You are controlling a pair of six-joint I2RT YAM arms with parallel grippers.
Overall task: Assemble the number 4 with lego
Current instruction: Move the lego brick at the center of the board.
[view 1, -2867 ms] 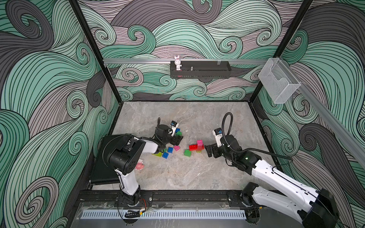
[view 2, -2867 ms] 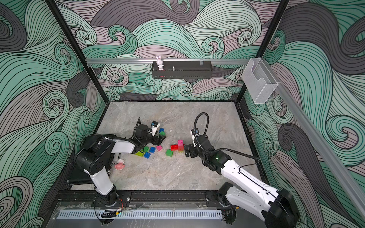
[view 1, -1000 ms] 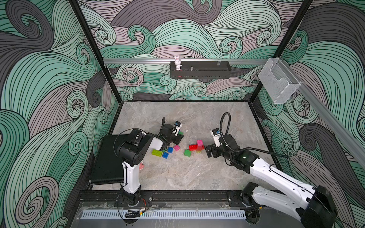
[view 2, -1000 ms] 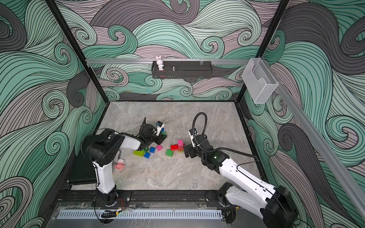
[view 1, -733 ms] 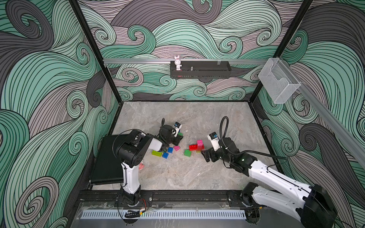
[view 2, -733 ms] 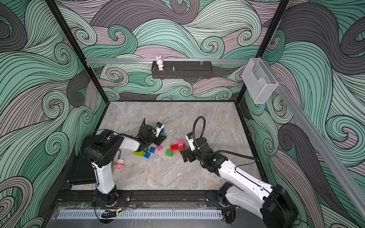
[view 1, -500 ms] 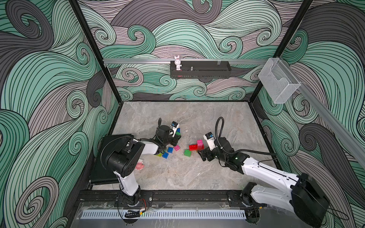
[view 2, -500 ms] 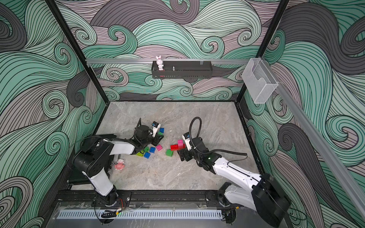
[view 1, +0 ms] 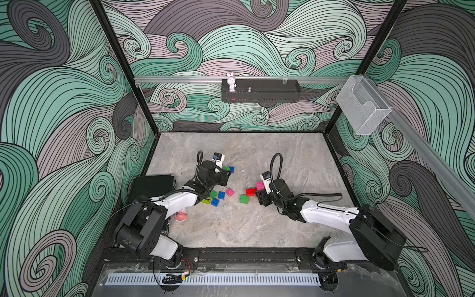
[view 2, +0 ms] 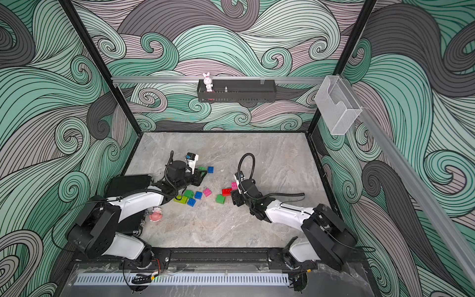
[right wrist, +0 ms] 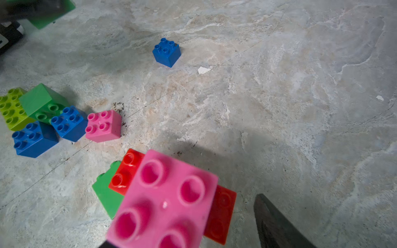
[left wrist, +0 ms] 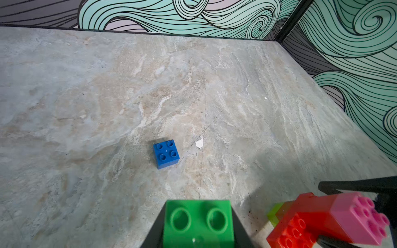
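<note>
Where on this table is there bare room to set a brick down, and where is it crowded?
Bare: the far table between the lone blue brick and the back wall, and the near strip before the front rail. Crowded: between the left gripper and right gripper, around the loose brick cluster and the red-pink stack.

On the bench, a huddle of bricks lies left of centre. A stack of joined bricks sits to its right, apart from it. A lone brick lies behind both. A figurine lies nearer the front, left of the huddle.
</note>
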